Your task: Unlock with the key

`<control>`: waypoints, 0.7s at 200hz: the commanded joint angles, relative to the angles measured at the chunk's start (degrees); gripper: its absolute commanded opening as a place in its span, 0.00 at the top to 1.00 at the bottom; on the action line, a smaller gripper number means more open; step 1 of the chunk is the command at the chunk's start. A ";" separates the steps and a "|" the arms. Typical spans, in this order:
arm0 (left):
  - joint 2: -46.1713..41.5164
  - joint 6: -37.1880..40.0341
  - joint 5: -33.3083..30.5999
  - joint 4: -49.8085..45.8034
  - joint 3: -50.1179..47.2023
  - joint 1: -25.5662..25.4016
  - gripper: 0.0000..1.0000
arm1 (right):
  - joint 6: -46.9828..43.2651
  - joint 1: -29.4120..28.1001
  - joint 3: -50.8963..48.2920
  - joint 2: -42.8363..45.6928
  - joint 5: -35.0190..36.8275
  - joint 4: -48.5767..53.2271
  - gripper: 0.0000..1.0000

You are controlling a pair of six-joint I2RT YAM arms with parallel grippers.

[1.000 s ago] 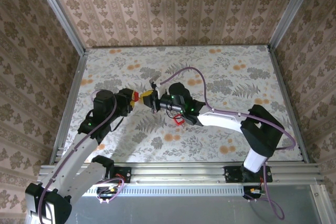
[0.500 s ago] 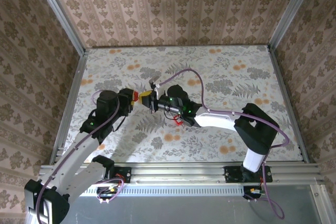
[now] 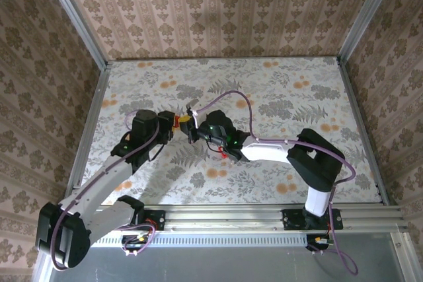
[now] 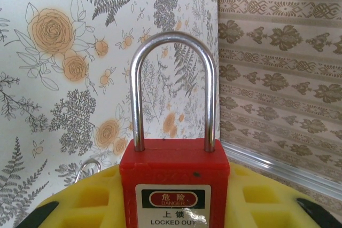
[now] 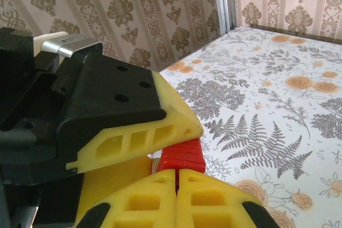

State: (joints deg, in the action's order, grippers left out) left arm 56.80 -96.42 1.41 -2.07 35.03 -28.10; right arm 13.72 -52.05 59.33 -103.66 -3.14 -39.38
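A red padlock [image 4: 173, 185] with a closed steel shackle [image 4: 173, 41] stands upright between my left gripper's yellow fingers [image 4: 80, 201]; its label reads "DANGER, LOCKED OUT". From above, the left gripper [image 3: 173, 123] holds the padlock [image 3: 176, 121] over the table, left of its middle. My right gripper [image 3: 192, 128] meets it from the right. Seen from the right wrist, the right gripper [image 5: 176, 179] has its pads pressed together, tips against the padlock's underside [image 5: 181, 156]. The key is pinched in that seam and almost wholly hidden. A thin wire ring [image 4: 87, 167] shows beside the left finger.
A small red padlock [image 3: 225, 154] lies on the floral tabletop [image 3: 277, 97] under the right forearm. Patterned walls and aluminium rails [image 3: 89, 123] bound the table on three sides. A purple cable [image 3: 228, 97] arcs over the right wrist.
The left gripper has carried the padlock a little to the right. The right arm's wrist and elbow have shifted left, keeping its tips at the padlock.
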 commanded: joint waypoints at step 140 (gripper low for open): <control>-8.64 15.62 17.36 -16.08 2.85 10.84 1.00 | 16.75 2.32 -7.83 8.76 -14.88 6.58 0.63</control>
State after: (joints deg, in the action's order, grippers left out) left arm 49.34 -85.97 18.85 -12.64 34.65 -19.00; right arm 29.04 -49.82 53.32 -98.04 -18.83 -35.70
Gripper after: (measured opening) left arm 0.334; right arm 0.336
